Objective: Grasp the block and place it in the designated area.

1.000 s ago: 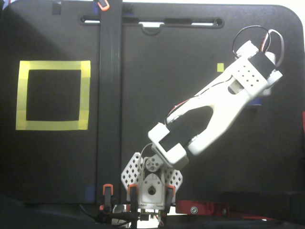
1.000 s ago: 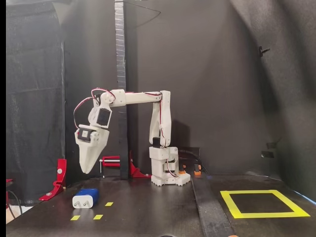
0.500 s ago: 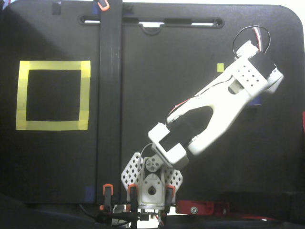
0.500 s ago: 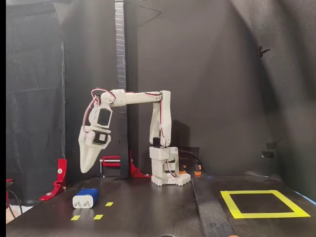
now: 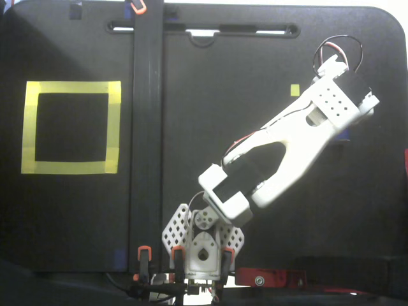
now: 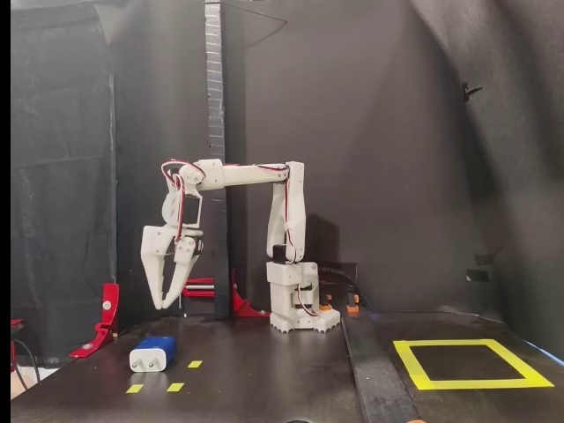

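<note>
The block, dark blue with a pale end bearing two short prongs, lies on the black table at the front left of a fixed view. My gripper hangs pointing down, above and a little behind the block, not touching it; its fingertips meet and hold nothing. In the other fixed view, from above, the white wrist reaches to the upper right and hides both gripper and block. The designated area, a big yellow tape square, lies far left there, and it shows at the front right in the view from the front.
Small yellow tape squares mark the table around the block; one shows beside the wrist. A black rail runs across the table between the arm and the yellow frame. The arm's base sits at the far edge, and a red clamp stands at the left.
</note>
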{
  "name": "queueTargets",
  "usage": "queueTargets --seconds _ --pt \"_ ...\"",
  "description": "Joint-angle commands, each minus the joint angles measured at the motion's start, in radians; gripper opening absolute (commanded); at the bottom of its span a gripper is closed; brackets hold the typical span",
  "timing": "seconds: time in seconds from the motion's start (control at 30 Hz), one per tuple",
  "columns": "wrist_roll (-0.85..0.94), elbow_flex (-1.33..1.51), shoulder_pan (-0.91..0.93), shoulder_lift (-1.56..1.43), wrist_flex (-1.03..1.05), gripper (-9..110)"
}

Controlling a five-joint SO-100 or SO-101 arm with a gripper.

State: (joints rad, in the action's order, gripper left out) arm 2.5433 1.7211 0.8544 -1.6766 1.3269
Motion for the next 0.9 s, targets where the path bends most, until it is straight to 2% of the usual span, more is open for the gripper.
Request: queueTargets --seconds 0.0,0.2,0.37,0.7,0.73,0.87 --pt "0.003 -0.046 0.011 -0.008 -0.009 0" --pt "-0.002 -0.048 0.015 -0.008 -0.051 4" --pt "-0.002 -0.048 0.017 -0.005 -0.066 25" --pt "-0.002 -0.046 0.023 -0.006 -0.074 33" --pt "-0.002 -0.044 0.026 -0.006 -0.078 41" --pt "-0.002 -0.044 0.029 -0.006 -0.080 43"
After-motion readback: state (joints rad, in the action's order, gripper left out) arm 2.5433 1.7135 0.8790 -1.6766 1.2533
